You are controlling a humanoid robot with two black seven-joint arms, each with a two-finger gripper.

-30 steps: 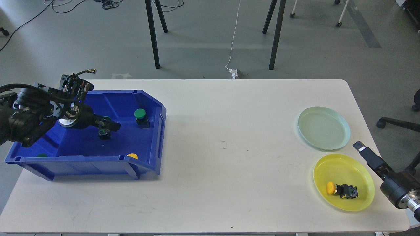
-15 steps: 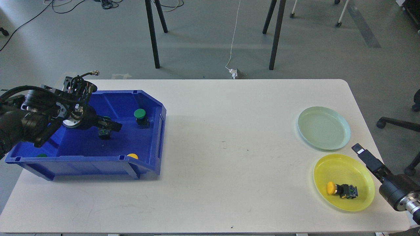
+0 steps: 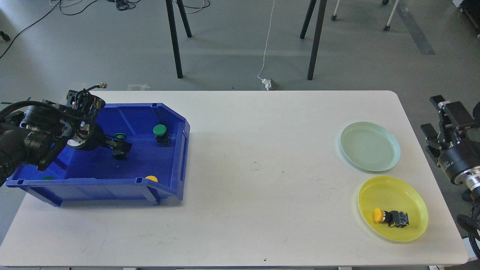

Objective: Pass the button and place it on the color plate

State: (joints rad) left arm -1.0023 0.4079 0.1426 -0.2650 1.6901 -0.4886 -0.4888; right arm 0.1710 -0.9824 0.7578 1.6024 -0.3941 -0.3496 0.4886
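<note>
My left gripper [image 3: 120, 145] reaches down into the blue bin [image 3: 165, 187]. Its dark fingers sit on either side of a green button [image 3: 120, 135], on its black body, and look shut on it. The button still rests low in the bin. A second green button [image 3: 160, 131] stands upright to its right. A yellow cap [image 3: 151, 178] and a green cap [image 3: 47, 177] peek over the bin's front wall. A yellow button [image 3: 390, 217] lies on its side on the yellow plate [image 3: 412, 195]. My right gripper [image 3: 431, 116] is open and empty beyond the table's right edge.
A pale green plate [image 3: 370, 146] sits just behind the yellow plate at the table's right side. The white table [image 3: 255, 165] lies between bin and plates. Chair and stand legs and cables are on the floor behind.
My left gripper has drawn back a little to the left and settled around the green button, whose cap now shows. My right arm has swung up and back from beside the yellow plate.
</note>
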